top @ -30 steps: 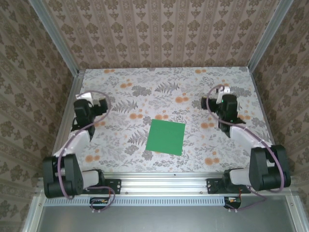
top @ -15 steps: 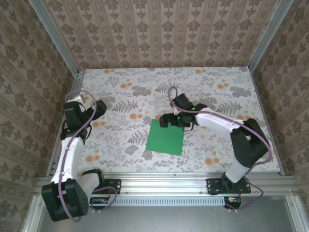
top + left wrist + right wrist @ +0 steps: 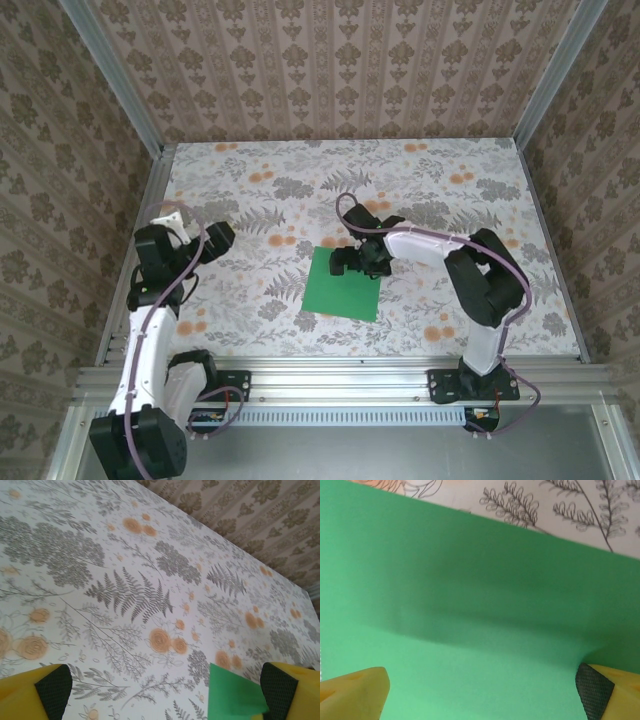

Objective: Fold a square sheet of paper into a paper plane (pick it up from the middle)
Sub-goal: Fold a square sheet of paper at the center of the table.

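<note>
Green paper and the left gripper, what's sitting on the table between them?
Nothing sits there: just bare flowery tabletop between the left gripper and the green paper, as the top view shows.

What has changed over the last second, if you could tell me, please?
The right claw swung leftward from the right side to the far edge of the square sheet of paper, open, gripping nothing. The left claw shifted a short way, open. The sheet stayed flat, unmoved.
</note>
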Controlling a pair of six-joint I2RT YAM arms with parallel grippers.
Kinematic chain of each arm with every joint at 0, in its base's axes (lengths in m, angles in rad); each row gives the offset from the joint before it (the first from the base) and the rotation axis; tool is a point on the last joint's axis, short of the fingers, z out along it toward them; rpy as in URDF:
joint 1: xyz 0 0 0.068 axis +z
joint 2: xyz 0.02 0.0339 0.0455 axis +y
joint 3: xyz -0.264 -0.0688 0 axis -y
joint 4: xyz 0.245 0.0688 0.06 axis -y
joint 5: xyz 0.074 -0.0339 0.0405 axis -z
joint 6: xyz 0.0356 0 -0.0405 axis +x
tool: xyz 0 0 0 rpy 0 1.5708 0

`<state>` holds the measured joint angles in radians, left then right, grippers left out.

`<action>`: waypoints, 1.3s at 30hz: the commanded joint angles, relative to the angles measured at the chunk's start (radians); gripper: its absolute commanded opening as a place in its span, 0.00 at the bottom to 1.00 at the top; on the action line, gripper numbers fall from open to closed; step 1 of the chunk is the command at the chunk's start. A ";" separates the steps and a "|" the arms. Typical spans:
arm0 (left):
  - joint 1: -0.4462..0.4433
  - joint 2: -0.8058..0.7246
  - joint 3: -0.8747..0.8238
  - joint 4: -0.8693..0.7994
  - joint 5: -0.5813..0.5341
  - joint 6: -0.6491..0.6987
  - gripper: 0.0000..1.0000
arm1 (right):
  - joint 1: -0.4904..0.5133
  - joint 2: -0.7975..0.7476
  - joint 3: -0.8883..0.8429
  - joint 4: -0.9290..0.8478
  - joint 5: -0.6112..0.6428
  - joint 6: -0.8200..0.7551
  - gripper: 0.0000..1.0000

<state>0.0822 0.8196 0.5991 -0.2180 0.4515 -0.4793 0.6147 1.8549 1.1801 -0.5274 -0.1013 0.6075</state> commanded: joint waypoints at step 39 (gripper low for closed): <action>-0.151 0.025 -0.035 -0.015 -0.111 0.038 1.00 | 0.183 0.221 0.415 -0.422 0.269 0.152 0.94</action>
<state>-0.0650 0.8455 0.5533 -0.2264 0.3508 -0.4675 0.8009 2.0354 1.5700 -0.8978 0.1448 0.6849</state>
